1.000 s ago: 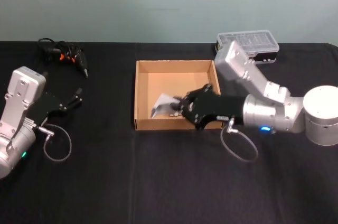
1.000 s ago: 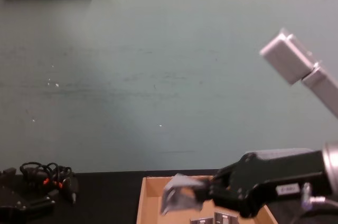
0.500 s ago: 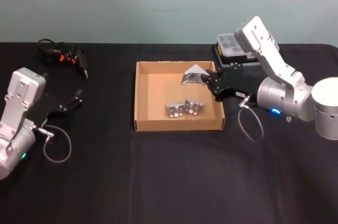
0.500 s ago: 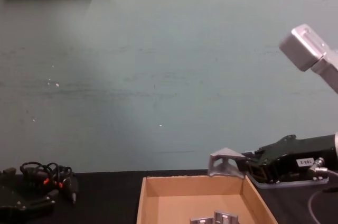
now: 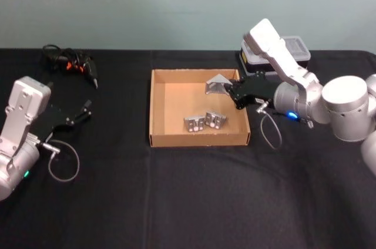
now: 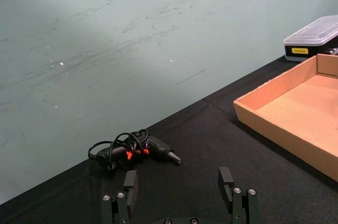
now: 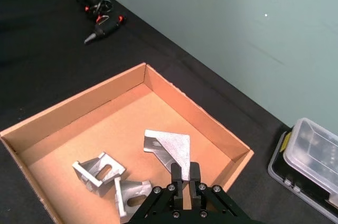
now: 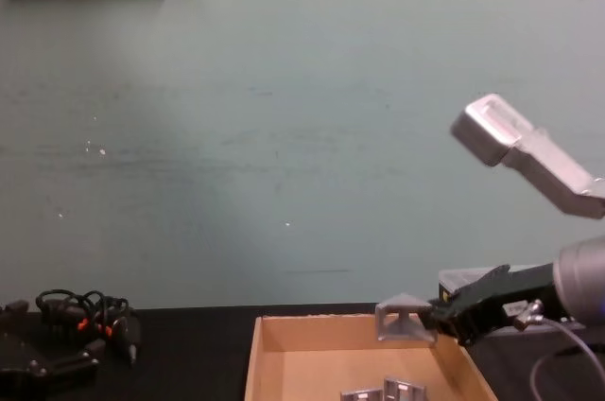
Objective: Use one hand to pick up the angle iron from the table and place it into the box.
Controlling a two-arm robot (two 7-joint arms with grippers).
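Right gripper: the black right gripper on its bulky silver-grey metal arm reaches over the far right corner of the box; its jaws are pinched on one flange of the grey metal angle iron.
Angle iron: the triangular grey metal bracket hangs above the box's far right corner, clear of the floor; from the chest it shows level with the rear wall's top edge, and from the right wrist it juts straight out from the fingertips.
Box: the wide shallow tan cardboard tray with low walls sits mid-counter with no lid.
Already in the box: two smaller grey metal brackets lie side by side on the floor near the front middle, touching or nearly so.
Counter: flat matte black top.
Left gripper: the black left gripper rests low at the counter's left side, well apart from the box, with jaws spread and nothing between them.
Plastic case: a clear-lidded case with a black base stands behind the right arm, near the box's far right corner.
Tool: a black and orange corded hand tool lies at the far left of the counter.
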